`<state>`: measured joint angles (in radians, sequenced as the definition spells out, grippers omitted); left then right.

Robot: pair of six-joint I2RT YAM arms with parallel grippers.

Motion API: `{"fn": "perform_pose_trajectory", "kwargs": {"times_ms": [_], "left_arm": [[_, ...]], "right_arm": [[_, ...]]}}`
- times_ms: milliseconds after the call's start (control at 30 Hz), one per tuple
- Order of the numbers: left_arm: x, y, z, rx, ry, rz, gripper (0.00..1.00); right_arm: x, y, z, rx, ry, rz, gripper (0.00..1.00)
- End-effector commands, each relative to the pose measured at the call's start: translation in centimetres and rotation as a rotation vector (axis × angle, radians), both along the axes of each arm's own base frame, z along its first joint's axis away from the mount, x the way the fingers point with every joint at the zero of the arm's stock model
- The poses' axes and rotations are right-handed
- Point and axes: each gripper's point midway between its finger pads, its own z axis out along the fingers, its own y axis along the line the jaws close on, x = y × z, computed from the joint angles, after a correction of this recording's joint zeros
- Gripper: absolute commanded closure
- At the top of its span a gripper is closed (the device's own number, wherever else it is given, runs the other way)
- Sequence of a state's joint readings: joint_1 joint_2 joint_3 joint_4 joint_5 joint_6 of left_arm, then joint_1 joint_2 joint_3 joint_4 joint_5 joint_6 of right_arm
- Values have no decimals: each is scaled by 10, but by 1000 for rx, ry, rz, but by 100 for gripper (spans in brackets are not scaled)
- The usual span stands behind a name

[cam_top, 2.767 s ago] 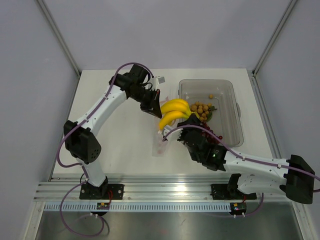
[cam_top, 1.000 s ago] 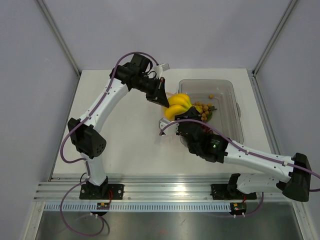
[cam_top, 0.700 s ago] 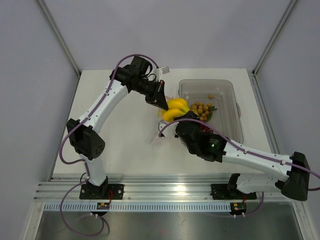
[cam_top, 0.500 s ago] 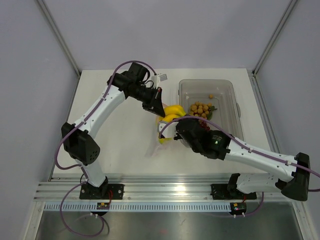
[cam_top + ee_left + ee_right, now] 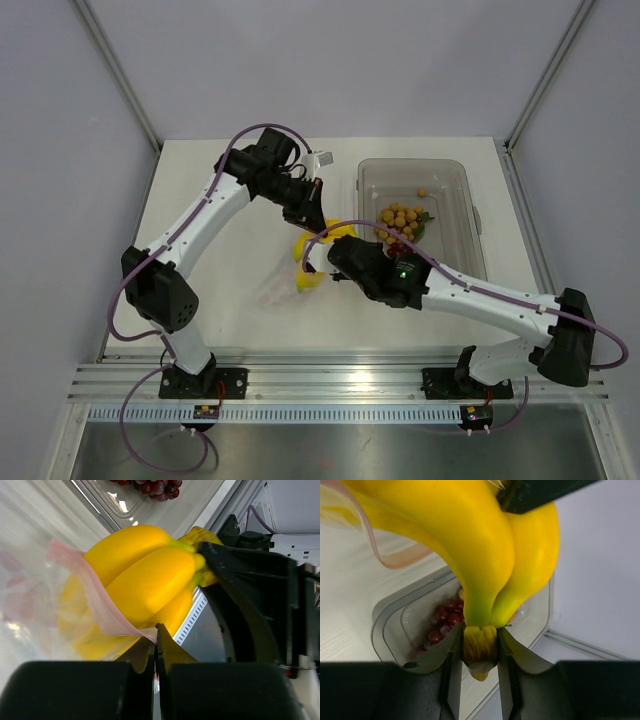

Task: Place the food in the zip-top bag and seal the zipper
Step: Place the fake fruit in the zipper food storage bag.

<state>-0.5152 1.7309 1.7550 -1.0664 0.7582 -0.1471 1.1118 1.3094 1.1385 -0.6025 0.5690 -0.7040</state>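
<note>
My right gripper point(image 5: 333, 258) is shut on the stem point(image 5: 480, 647) of the yellow bananas point(image 5: 309, 266), point(image 5: 485, 545). The bananas' tips are inside the mouth of the clear dotted zip-top bag point(image 5: 275, 287), point(image 5: 30, 595). My left gripper point(image 5: 311, 213), point(image 5: 156, 632) is shut on the bag's pink zipper strip point(image 5: 95, 602) and holds the mouth up; the strip drapes across the bananas point(image 5: 145, 575). The tan-orange round fruits point(image 5: 400, 217) and the dark red grapes point(image 5: 398, 243), point(image 5: 442, 622), point(image 5: 155, 486) lie in the rigid clear tray point(image 5: 462, 215).
The tray's rim point(image 5: 395, 630) stands just right of the bag and bananas. The right arm point(image 5: 480, 300) lies along the tray's near side. White table surface point(image 5: 215, 260) shows left of the bag. Grey walls enclose the table.
The right gripper has carried the bananas left and down from the tray's edge into the bag's mouth. The left gripper has kept hold of the bag's edge, shifting slightly toward me.
</note>
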Motion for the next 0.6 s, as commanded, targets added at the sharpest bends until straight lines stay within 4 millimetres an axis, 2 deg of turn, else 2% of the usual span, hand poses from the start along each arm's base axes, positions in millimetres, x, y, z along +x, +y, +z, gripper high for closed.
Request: {"fn": "perform_pose_trajectory", "kwargs": {"times_ms": [0, 133, 200, 367, 400, 467, 567], "left_arm": [[-11, -37, 63, -248, -98, -128, 100], [-11, -37, 69, -255, -106, -123, 100], [-11, -36, 65, -241, -103, -119, 100], [-7, -37, 47, -212, -71, -109, 100], [-5, -37, 44, -207, -70, -103, 100], [0, -39, 36, -190, -53, -97, 100], [6, -41, 28, -165, -49, -87, 100]], "right_arm": [[1, 70, -3, 187, 38, 100, 100], [13, 73, 0, 192, -17, 59, 99], [15, 76, 15, 251, -45, 60, 96], [13, 75, 43, 378, -78, 47, 98], [11, 72, 53, 409, -88, 46, 98], [11, 66, 58, 432, -101, 19, 100], [19, 44, 68, 455, -157, -96, 100]]}}
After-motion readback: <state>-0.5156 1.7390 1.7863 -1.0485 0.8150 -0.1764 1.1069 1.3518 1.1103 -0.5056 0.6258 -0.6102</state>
